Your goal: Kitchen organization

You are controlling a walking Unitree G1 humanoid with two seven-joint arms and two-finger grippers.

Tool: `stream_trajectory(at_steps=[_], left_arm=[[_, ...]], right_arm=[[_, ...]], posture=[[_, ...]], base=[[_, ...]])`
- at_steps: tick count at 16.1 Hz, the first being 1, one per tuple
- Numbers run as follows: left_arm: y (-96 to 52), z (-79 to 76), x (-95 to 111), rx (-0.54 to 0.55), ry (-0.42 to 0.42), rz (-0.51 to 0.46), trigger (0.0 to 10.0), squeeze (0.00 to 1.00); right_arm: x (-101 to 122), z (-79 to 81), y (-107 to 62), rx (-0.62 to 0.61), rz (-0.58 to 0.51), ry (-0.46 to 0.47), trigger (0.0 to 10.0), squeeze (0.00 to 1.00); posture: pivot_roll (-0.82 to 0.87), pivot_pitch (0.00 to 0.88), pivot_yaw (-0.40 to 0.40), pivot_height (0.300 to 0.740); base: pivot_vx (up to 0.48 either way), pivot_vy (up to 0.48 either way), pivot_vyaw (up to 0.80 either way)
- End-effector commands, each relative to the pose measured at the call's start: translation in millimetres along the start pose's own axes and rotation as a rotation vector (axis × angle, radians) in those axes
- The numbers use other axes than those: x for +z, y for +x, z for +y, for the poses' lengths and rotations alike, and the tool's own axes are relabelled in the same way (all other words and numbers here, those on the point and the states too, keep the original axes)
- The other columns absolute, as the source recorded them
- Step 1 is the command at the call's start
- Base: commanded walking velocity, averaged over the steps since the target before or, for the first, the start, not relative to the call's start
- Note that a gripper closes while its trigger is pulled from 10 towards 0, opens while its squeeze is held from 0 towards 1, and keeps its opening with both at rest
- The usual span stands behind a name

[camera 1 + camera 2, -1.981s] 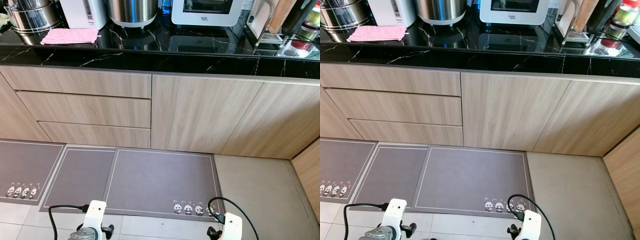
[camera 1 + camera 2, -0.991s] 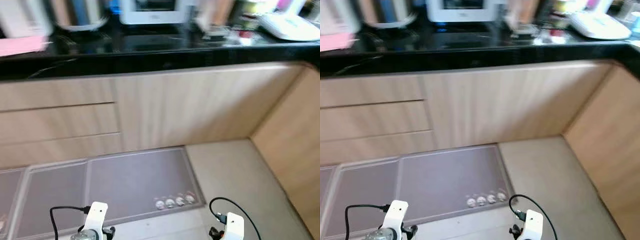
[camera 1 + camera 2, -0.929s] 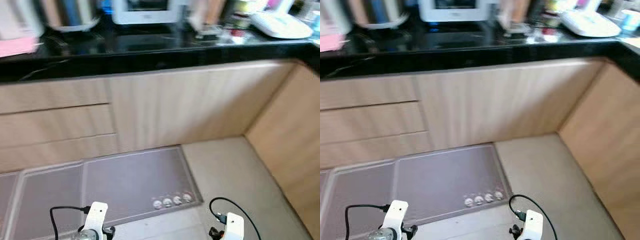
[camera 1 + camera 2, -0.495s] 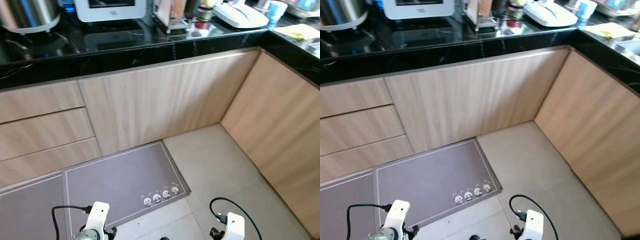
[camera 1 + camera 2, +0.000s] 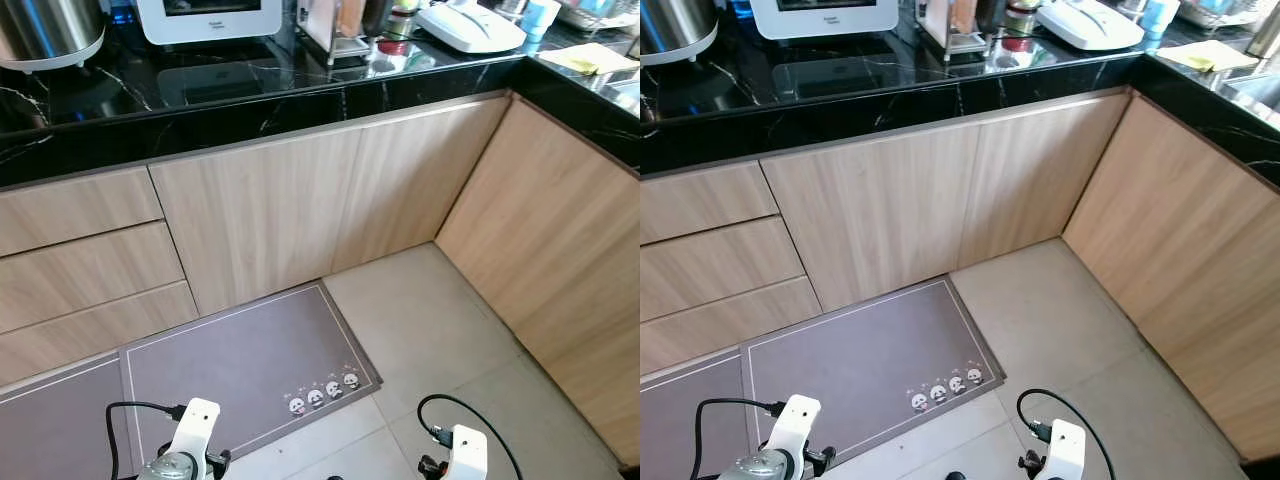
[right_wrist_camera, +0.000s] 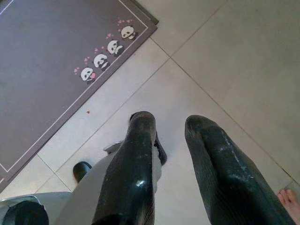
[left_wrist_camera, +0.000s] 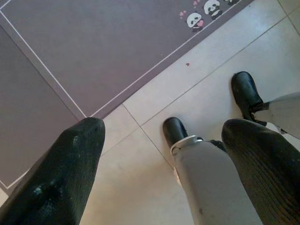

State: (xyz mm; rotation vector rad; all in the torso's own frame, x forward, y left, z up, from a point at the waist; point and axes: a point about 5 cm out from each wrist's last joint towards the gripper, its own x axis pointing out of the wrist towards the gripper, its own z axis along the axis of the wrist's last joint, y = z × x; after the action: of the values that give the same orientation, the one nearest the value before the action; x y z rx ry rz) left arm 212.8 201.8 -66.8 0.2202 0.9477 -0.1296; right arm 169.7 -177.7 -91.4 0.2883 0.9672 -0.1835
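Fingers of the left gripper (image 7: 159, 154) and right gripper (image 6: 168, 126) hang spread, empty, near the panda mat (image 5: 240, 370).

A: Where do the two head views look from?

B: From high up, facing forward and down at the corner of the wooden cabinets (image 5: 300, 210) under the black counter (image 5: 250, 100). They share nearly all of it, slightly offset sideways.

A: And the wrist views?

B: Both point steeply down, from well above the tiled floor (image 6: 225, 61). Each catches the panda mat (image 7: 93, 51), which the head views also show.
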Motion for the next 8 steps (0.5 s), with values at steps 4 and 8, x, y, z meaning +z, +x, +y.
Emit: stream_trajectory(at_steps=[4, 8], left_arm=[[-0.2, -3.0, -4.0, -0.032, 0.065, 0.019, 10.0, 0.0], [-0.1, -4.4, -4.1, -0.033, 0.064, 0.017, 10.0, 0.0]], right_arm=[[-1.9, -2.5, -0.5, -0.007, 0.013, -0.013, 10.0, 0.0], [-1.7, -4.0, -0.6, -0.008, 0.015, -0.02, 10.0, 0.0]], posture=[[0.24, 0.123, -0.078, 0.74], [0.24, 0.12, -0.086, 0.74]], base=[[0.0, 0.0, -0.71], [0.0, 0.0, -0.69]])
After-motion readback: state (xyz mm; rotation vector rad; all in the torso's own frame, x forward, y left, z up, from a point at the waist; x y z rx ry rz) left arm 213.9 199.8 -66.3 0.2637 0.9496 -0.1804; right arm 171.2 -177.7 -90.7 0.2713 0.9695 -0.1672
